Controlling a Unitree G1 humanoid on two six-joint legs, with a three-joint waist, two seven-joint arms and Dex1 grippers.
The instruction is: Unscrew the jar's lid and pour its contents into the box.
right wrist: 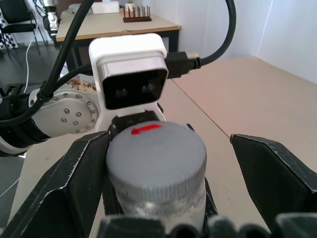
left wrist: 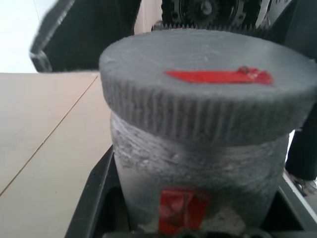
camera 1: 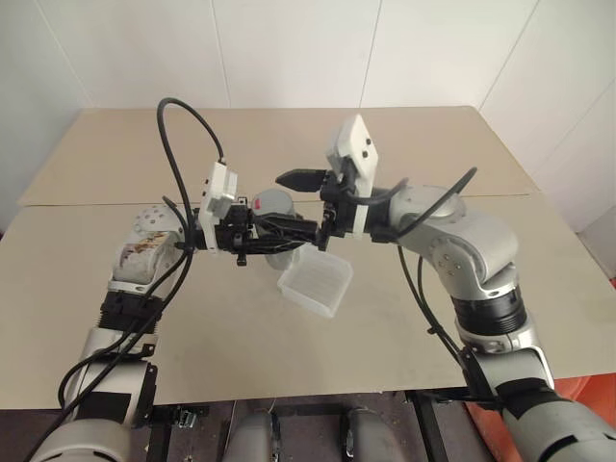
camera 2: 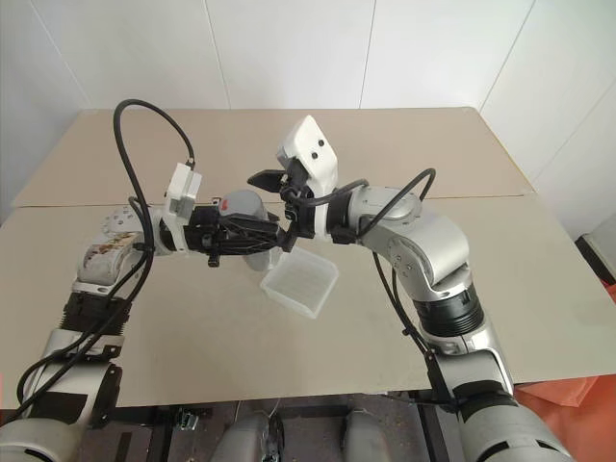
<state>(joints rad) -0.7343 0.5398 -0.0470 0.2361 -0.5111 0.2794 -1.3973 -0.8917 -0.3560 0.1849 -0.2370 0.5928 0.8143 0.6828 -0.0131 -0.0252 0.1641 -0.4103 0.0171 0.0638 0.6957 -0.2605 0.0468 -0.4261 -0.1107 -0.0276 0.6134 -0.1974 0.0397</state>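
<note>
Lid (right wrist: 156,148) sits between the wide-open right gripper (right wrist: 163,163) jaws; left gripper (camera 2: 252,231) clamps the jar (left wrist: 198,183), so 1 off-centre closure could slip

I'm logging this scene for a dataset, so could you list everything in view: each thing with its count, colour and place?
jar: one, grey with a red-and-white label, held sideways above the table in the left pincer.
lid: one, silver-grey with a red mark on top, on the jar, between the right pincer's open fingers.
box: one, translucent white, on the table just below the two pincers.
table: one, beige, under everything.
second table: one, beige top, in the background of the right wrist view, with small items on it.
left pincer: one, black, shut on the jar.
right pincer: one, black, open around the lid.
</note>
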